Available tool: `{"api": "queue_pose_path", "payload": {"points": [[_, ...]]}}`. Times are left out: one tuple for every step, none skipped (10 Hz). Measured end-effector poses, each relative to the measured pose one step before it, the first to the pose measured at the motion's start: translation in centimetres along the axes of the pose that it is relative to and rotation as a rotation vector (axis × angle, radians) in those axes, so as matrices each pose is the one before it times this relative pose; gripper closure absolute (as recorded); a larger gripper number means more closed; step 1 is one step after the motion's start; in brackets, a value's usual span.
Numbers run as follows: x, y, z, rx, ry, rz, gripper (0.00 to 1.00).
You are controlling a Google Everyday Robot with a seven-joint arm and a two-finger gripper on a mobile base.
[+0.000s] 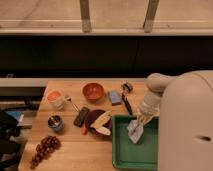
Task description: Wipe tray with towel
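Note:
A green tray [125, 150] lies on the wooden table at the front right. My gripper [139, 120] hangs from the white arm over the tray's upper middle. It is shut on a pale grey towel [135, 131], which dangles down onto the tray's floor. The arm's large white body hides the tray's right side.
Left of the tray stands a dark plate [98, 121] with a banana, and a black remote [81, 116]. Behind are an orange bowl [93, 91], a blue sponge [114, 97] and a black-handled brush [126, 100]. A cup [55, 99], a small tin [55, 122] and grapes [42, 149] lie left.

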Motion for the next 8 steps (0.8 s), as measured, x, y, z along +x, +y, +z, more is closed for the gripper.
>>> {"api": "queue_pose_path", "payload": {"points": [[1.503, 1.566, 0.335, -0.03725, 0.01489, -0.03881, 1.0], [1.305, 0.745, 0.412, -0.0224, 0.01759, -0.02024, 1.0], [1.062, 0.116, 0.509, -0.00829, 0.01442, -0.0034, 1.0], [0.659, -0.24, 0.341, -0.00129, 0.00997, 0.00223, 1.0], [0.601, -0.871, 0.193, 0.00298, 0.00683, 0.0139, 1.0], [0.498, -1.711, 0.043, 0.00989, -0.00041, 0.03059, 1.0], [0.231, -1.708, -0.099, 0.01043, -0.00333, 0.0326, 1.0], [-0.148, -2.091, -0.258, 0.01603, -0.01006, 0.04516, 1.0]]}}
